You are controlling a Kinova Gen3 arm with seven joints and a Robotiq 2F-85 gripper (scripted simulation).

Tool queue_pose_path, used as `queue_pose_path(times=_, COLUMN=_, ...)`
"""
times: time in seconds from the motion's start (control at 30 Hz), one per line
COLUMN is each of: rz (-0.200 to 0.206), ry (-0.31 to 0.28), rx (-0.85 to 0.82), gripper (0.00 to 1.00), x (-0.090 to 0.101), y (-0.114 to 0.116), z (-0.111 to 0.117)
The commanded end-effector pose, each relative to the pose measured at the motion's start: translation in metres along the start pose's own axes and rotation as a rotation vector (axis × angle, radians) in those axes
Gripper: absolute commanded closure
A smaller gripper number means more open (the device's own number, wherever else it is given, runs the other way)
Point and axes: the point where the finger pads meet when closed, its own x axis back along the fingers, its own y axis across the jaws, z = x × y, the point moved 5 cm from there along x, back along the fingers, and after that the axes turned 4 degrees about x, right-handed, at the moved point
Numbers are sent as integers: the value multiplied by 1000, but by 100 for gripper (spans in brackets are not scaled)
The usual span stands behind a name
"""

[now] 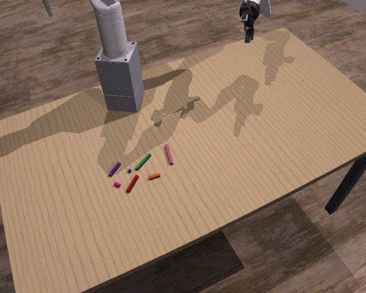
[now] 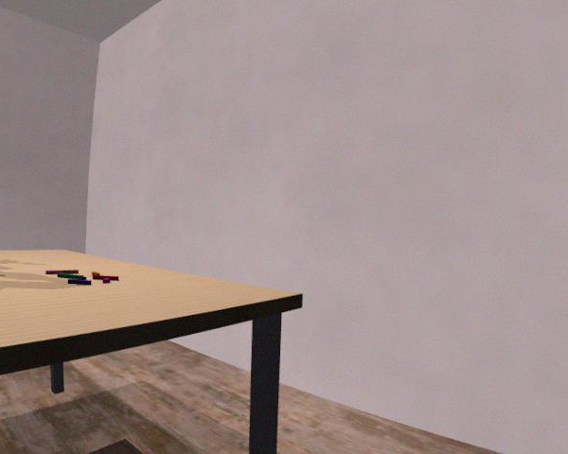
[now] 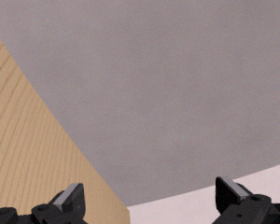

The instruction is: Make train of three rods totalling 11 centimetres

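Note:
Several rods lie loose near the table's middle front in the top view: a pink rod (image 1: 168, 154), a green rod (image 1: 143, 161), a purple rod (image 1: 114, 168), a tiny blue rod (image 1: 129, 170), an orange rod (image 1: 154, 176), a red rod (image 1: 132, 183) and a short magenta rod (image 1: 116, 184). None touch end to end. They show as a small cluster in the exterior view (image 2: 80, 277). My gripper (image 1: 248, 35) hangs high over the far right corner of the table, far from the rods. In the wrist view its fingers stand wide open and empty.
The arm's grey base (image 1: 120, 79) stands on the table behind the rods. The wrist view shows only the table edge (image 3: 28, 162) and the wall. Arm shadows lie across the table's middle.

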Motion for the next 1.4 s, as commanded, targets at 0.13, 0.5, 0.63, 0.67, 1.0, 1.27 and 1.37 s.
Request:
queue_pose_path(times=0.13, rz=30, ry=-52, rx=-2, gripper=0, x=-20, y=-5, z=3)
queue_pose_path(times=0.5, rz=148, ry=-254, rx=-29, gripper=0, x=-92, y=-27, z=-1)
queue_pose_path(times=0.63, rz=223, ry=-390, rx=-68, gripper=0, x=-134, y=-41, z=-10)
queue_pose_path(times=0.67, rz=241, ry=-425, rx=-80, gripper=0, x=-143, y=-44, z=-13)
queue_pose_path(times=1.0, rz=400, ry=-768, rx=-254, gripper=0, x=-223, y=-70, z=-46)
queue_pose_path(times=1.27, rz=502, ry=-1093, rx=-506, gripper=0, x=-278, y=-85, z=-78)
queue_pose_path(times=1.37, rz=522, ry=-1209, rx=-617, gripper=0, x=-295, y=-89, z=-88)
